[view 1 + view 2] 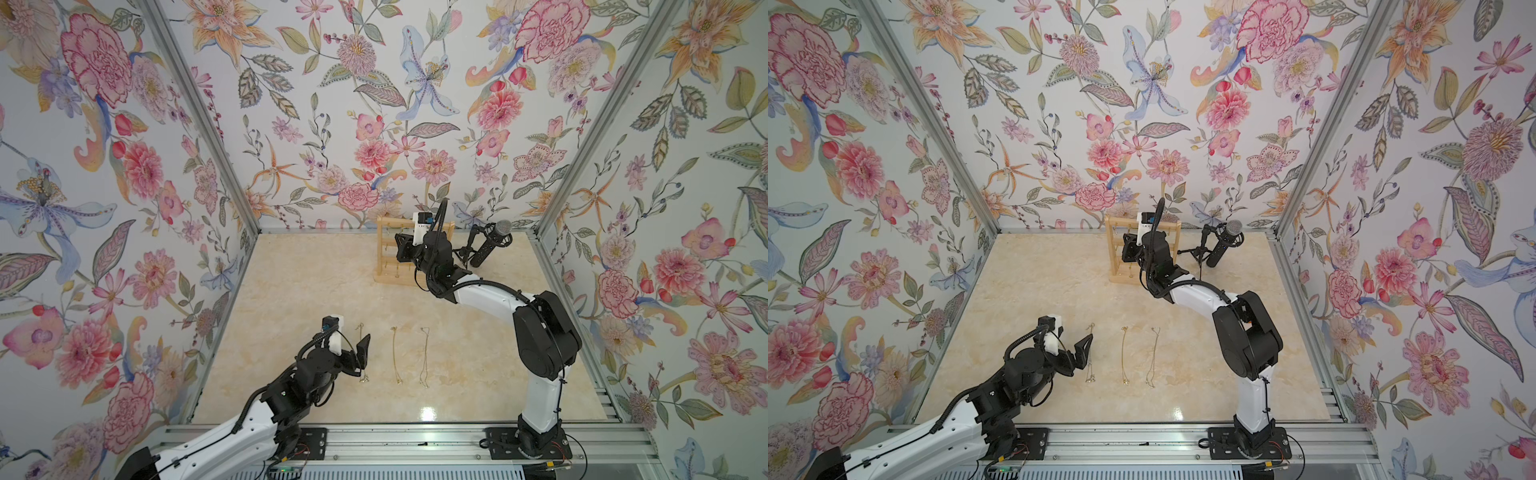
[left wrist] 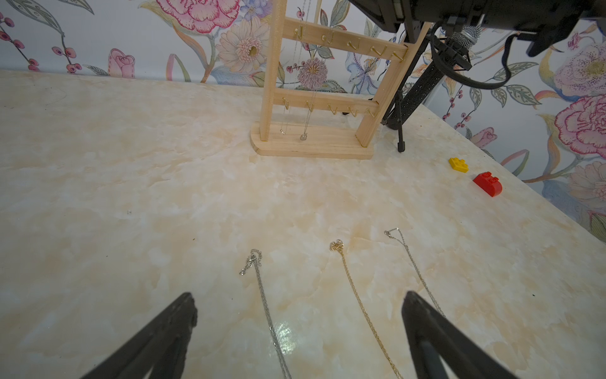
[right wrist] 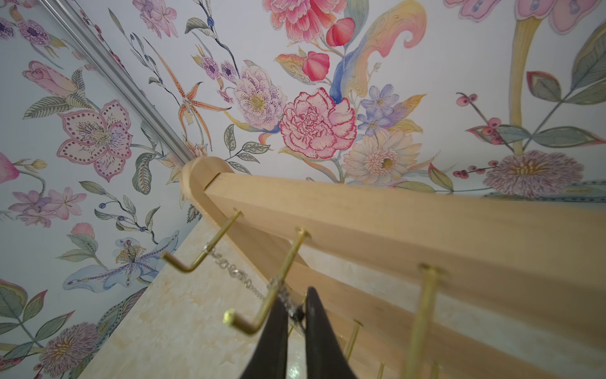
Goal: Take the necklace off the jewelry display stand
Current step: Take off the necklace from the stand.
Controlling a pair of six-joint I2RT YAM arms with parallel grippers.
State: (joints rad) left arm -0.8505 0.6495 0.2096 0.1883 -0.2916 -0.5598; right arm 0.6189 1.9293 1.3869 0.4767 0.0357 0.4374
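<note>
Jaws of the right gripper [image 3: 296, 315] pinch the necklace [image 3: 234, 272] at a hook [image 3: 285, 262] on the jewelry display stand [image 3: 393, 223]; the left gripper [image 2: 298, 297] stands spread. Next, we judge, the chain must be lifted over the hook tip.

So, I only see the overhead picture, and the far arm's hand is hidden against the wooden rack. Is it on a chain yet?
Observer: Its wrist camera shows the right hand with fingers nearly together, a silver necklace between them; pinched or not, I can't tell.
Operator: Where does it hang?
Observer: Draped over two brass hooks on the top bar.
Operator: Anything else hidden from me?
Observer: A yellow brick and a red brick lie on the table near the microphone tripod.
</note>
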